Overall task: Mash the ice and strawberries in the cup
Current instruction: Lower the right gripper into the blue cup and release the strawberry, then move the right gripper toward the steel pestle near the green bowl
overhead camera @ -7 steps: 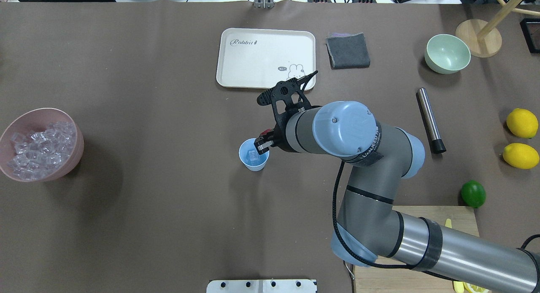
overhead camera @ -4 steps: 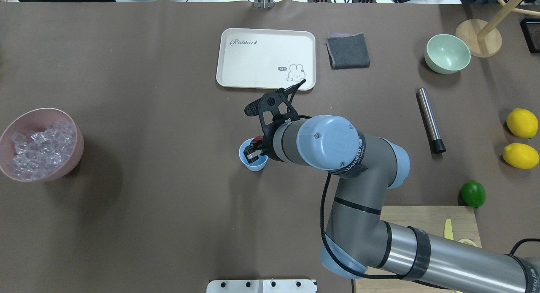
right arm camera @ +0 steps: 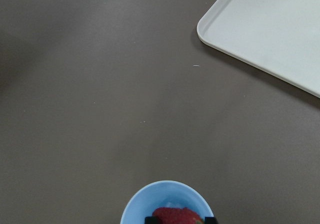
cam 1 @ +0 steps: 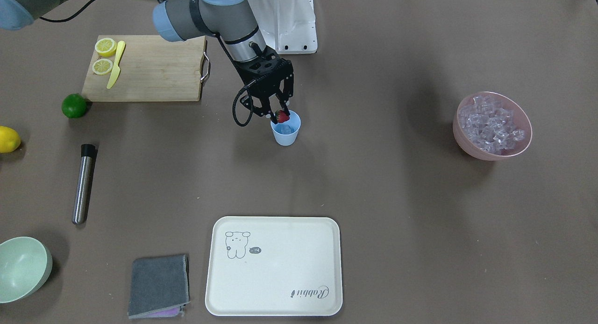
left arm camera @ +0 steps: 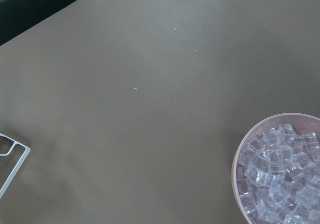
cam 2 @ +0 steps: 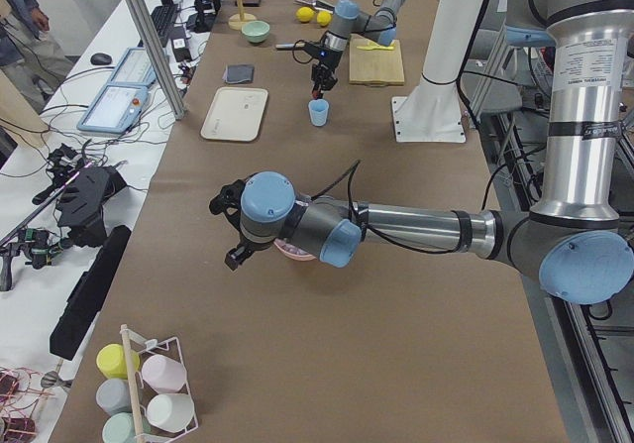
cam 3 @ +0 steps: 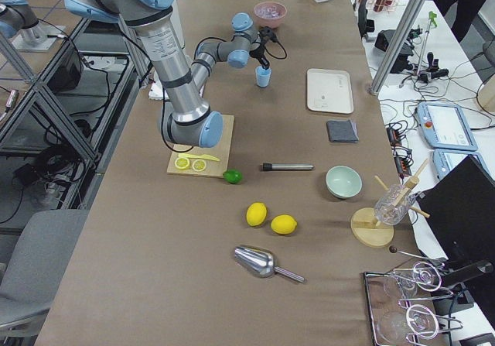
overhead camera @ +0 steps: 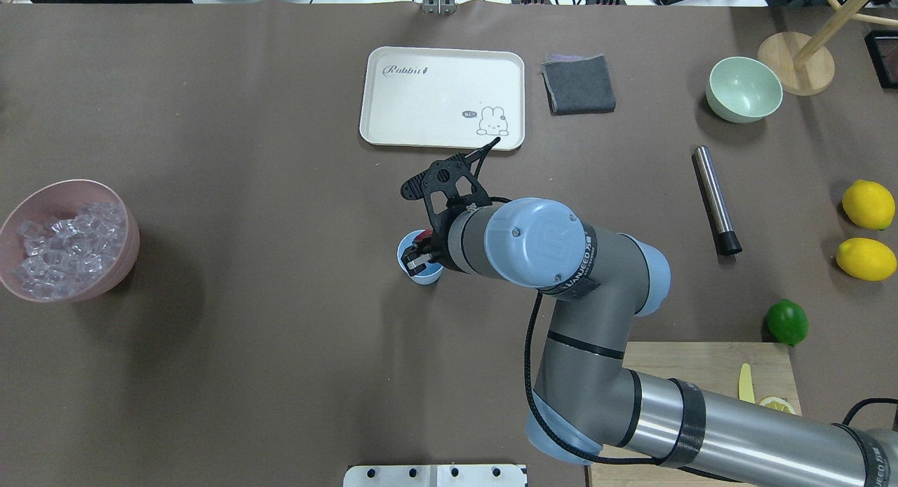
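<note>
My right gripper (cam 1: 279, 116) is clamped on the strawberry (right arm camera: 175, 216), one finger on either side of the red fruit. It hangs fingers-down over the pale-blue cup (cam 1: 286, 133). The relation that governs the coming move is vertical: the cup stands upright with its mouth open upward, and the strawberry sits directly above that mouth. In the front-facing view it lies toward the rim on the side of my base rather than at the centre. Whether it already clears that rim I cannot tell. A clear ice cube (cam 1: 286, 128) lies inside the cup beneath the fruit. I judge that the next move needs only a short descent or a release, perhaps after a small shift toward the cup's centre. Well apart on my right lies a steel rod with a black cap (overhead camera: 714, 198), probably the muddler, its long axis running toward and away from me. Farthest off, my left gripper (cam 2: 234, 237) hovers by the pink bowl (left arm camera: 235, 170) of ice cubes (left arm camera: 280, 176). Whether its fingers are apart cannot be told, and my right arm is plainly the nearer to the cup.
</note>
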